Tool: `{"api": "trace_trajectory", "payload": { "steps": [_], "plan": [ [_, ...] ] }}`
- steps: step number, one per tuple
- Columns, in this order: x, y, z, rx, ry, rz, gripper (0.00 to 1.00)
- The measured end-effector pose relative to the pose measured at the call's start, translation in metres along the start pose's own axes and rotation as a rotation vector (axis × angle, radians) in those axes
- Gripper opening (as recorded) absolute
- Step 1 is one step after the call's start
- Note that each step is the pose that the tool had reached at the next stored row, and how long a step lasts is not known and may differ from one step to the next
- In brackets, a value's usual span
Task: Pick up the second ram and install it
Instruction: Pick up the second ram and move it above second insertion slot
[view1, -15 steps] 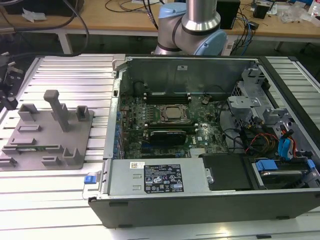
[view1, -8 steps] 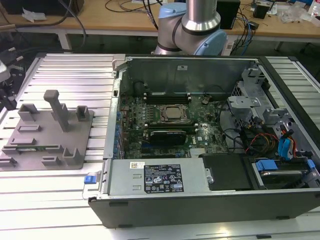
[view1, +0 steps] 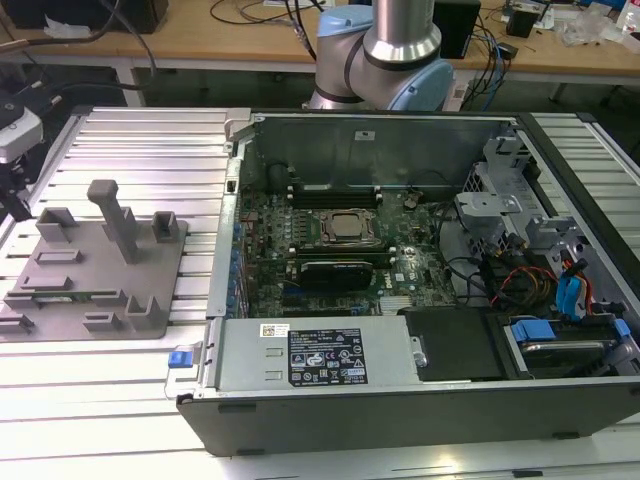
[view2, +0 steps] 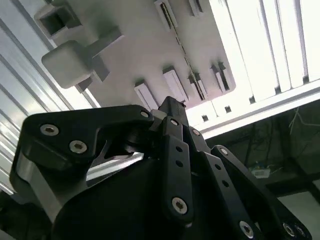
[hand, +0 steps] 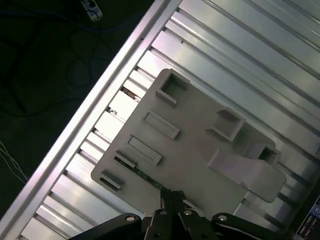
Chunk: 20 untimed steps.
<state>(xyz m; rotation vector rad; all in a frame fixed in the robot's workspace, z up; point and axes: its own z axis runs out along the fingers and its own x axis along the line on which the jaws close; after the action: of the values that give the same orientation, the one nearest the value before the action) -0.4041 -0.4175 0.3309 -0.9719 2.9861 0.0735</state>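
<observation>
While the second ram (hand: 142, 172) sits in a narrow slot along one edge of the grey fixture tray (hand: 200, 145), the pincer (hand: 172, 197) hangs well above it. The pincer is closed and not gripping anything.
</observation>
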Motion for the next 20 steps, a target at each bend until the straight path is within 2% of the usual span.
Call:
{"api": "trace_trajectory", "payload": {
  "steps": [5, 8, 9, 11, 13, 15, 18, 19, 20],
  "plan": [
    [0.0000, 0.0000, 0.0001, -0.0015, 0.0045, -0.102, 0.08],
    [0.0000, 0.0000, 0.0004, -0.0039, 0.0116, -0.261, 0.08],
    [0.0000, 0.0000, 0.0004, -0.0045, 0.0134, -0.299, 0.08],
    [0.0000, 0.0000, 0.0005, -0.0051, 0.0150, -0.340, 0.08],
    [0.0000, -0.0001, 0.0006, -0.0062, 0.0186, -0.418, 0.08],
    [0.0000, -0.0001, 0.0008, -0.0078, 0.0233, -0.524, 0.08],
    [0.0000, -0.0001, 0.0013, -0.0089, 0.0266, -0.600, 0.08],
    [0.0000, -0.0001, 0.0015, -0.0095, 0.0282, -0.635, 0.08],
    [0.0000, -0.0001, 0.0028, -0.0104, 0.0310, -0.695, 0.08]
  ]
}}
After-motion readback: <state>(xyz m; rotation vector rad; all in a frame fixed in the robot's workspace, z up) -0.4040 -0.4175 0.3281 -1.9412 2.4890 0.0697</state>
